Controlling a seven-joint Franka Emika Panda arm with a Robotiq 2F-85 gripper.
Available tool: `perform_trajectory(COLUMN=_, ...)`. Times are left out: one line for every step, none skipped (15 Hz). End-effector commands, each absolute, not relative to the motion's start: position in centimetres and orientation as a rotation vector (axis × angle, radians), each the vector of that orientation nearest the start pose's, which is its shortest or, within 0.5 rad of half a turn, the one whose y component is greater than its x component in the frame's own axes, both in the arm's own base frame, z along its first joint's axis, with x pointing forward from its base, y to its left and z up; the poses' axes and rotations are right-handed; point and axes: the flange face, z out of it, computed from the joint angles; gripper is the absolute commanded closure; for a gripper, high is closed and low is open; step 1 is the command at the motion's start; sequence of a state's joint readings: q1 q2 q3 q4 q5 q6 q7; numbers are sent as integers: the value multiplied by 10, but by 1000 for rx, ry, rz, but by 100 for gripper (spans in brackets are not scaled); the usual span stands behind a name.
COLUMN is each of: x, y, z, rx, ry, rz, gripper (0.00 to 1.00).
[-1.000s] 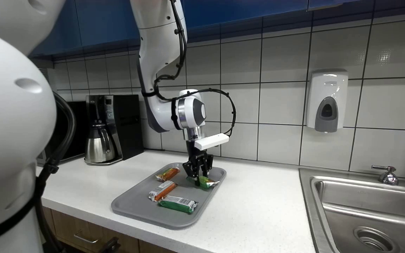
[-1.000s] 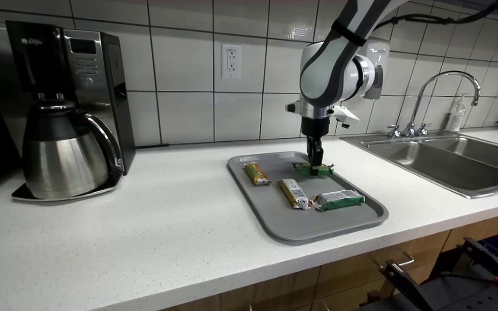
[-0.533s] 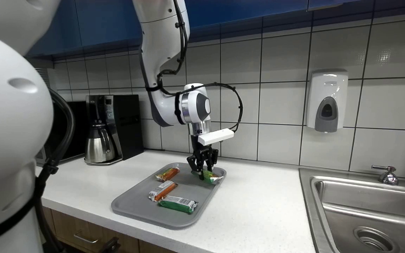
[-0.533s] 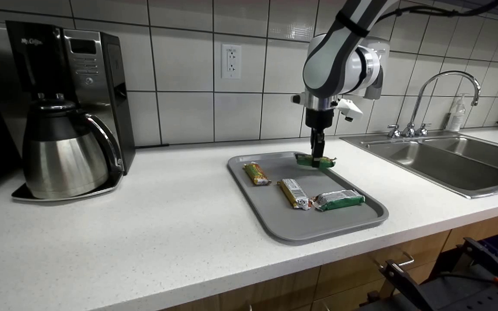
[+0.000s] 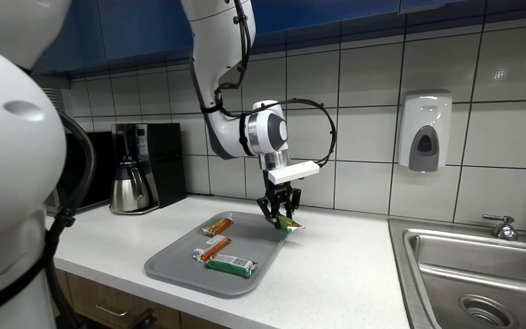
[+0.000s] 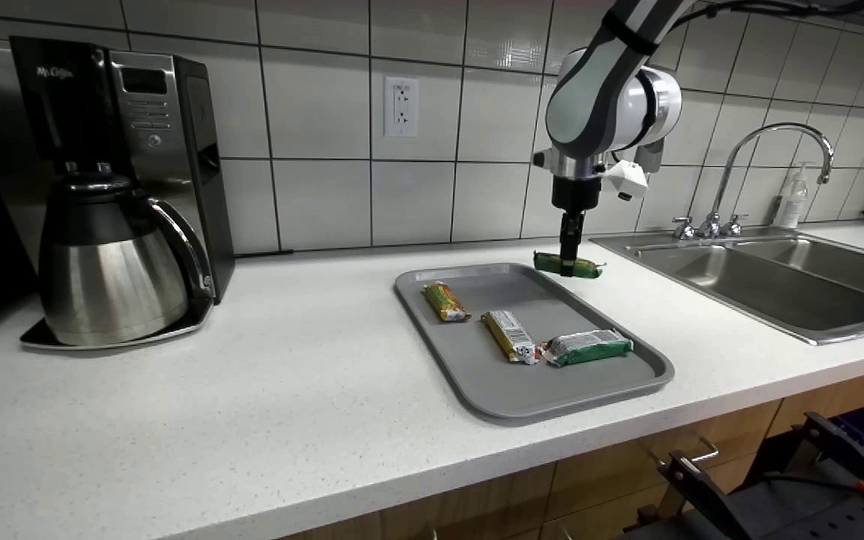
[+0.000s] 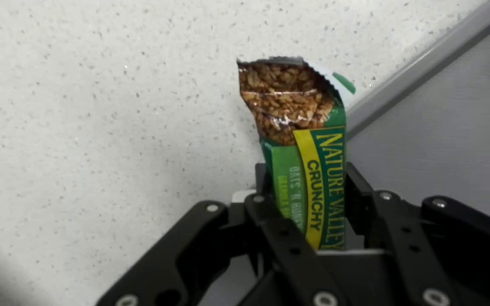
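One granola bar point(image 7: 303, 157) tight in the tool point(image 6: 568, 266)

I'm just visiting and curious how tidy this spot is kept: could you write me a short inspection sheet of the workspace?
Surface: white speckled counter, with a gray tray lying flat on it.
Things: green Nature Valley bar, held, seemingly off the surface, near the tray's edge; on the tray, another green bar, an orange bar next to it and a second orange bar farther back.
Clutter: coffee maker, standing apart from the tray.
Hand: closed on the held bar's two long sides.
Cables: black cable looping out from the arm; no snag seen.
Surroundings: tiled wall with a white dispenser; steel sink set into the counter.
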State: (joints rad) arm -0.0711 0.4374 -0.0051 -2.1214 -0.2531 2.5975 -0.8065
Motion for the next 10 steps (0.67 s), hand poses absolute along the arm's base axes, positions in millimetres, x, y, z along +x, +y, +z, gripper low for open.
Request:
perform_trajectory(x=581, y=-63, z=218, rx=-3005, ry=-1349, rz=56, gripper=83)
perform_trajectory(x=582, y=-69, z=218, rx=-3022, ry=-1318, rz=60, gripper=83)
perform_trajectory(x=583, y=-77, z=218, rx=-3041, ry=-1281, rz=62, gripper=83)
perform_trajectory(x=583, y=-84, z=218, rx=-3057, ry=-1248, rz=67, gripper=83)
perform_trajectory(x=583, y=-92, z=218, rx=-3073, ry=-1216, rz=70, gripper=83)
perform_trajectory(x=584, y=-99, z=218, rx=-3089, ry=-1182, rz=75, gripper=83)
perform_trajectory(x=584, y=-107, z=218, rx=-3104, ry=-1152, rz=77, gripper=83)
perform_trajectory(x=585, y=-114, z=218, rx=-3116, ry=-1124, rz=79, gripper=83)
perform_trajectory(x=586, y=-122, z=218, rx=-3128, ry=-1097, rz=78, gripper=83)
perform_trajectory(x=587, y=-129, z=217, rx=-3139, ry=-1071, rz=82, gripper=83)
